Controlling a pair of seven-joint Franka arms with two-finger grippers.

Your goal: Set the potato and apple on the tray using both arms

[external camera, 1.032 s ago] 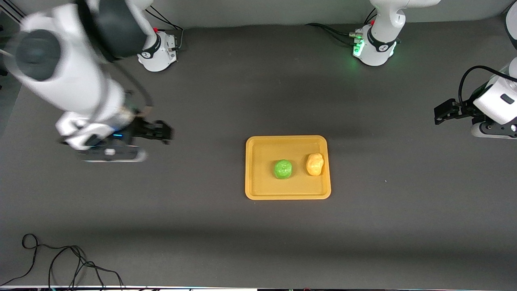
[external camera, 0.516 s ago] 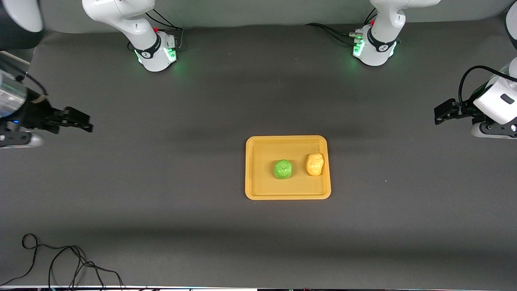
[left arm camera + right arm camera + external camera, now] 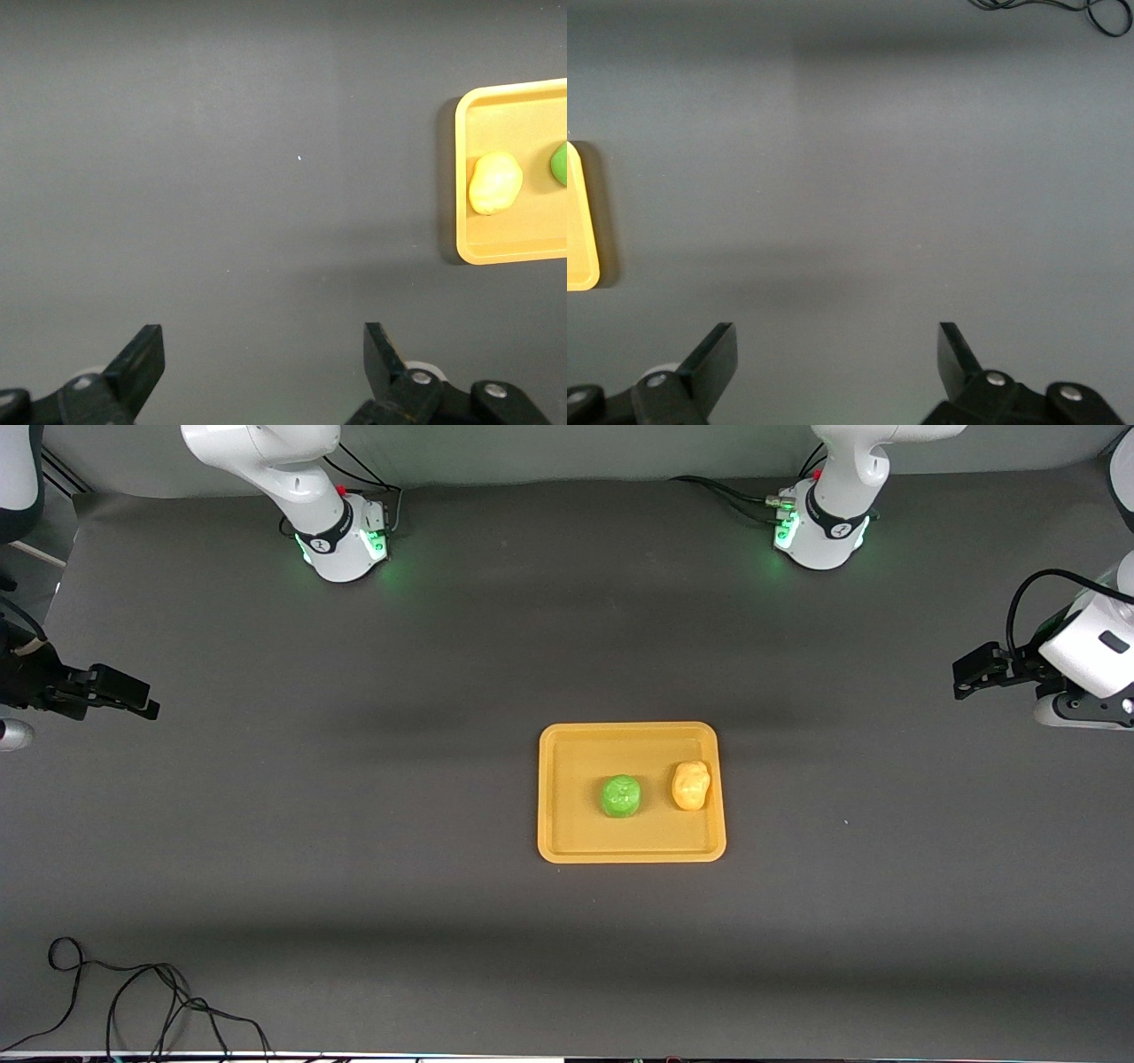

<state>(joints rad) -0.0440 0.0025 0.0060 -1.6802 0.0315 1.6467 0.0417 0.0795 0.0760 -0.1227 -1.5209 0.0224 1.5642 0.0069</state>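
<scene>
Black right gripper (image 3: 133, 698) hangs over the mat (image 3: 354, 824) at the right arm's end of the table, well apart from the tray; my right wrist view shows its fingers (image 3: 713, 359) spread wide, nothing between them. Loose cable (image 3: 133, 992) lies near the front camera at that same end. I see the tray (image 3: 567, 841) mid-table, long axis running between the two ends. Apple (image 3: 621, 796) sits on it, dimpled top up. Potato (image 3: 690, 785) lies just beside the apple toward the left arm's end, apart from it, long axis pointing roughly from the bases toward the front camera. Left gripper (image 3: 970, 673) waits over the mat at the left arm's end, fingers (image 3: 142, 359) spread, empty.
</scene>
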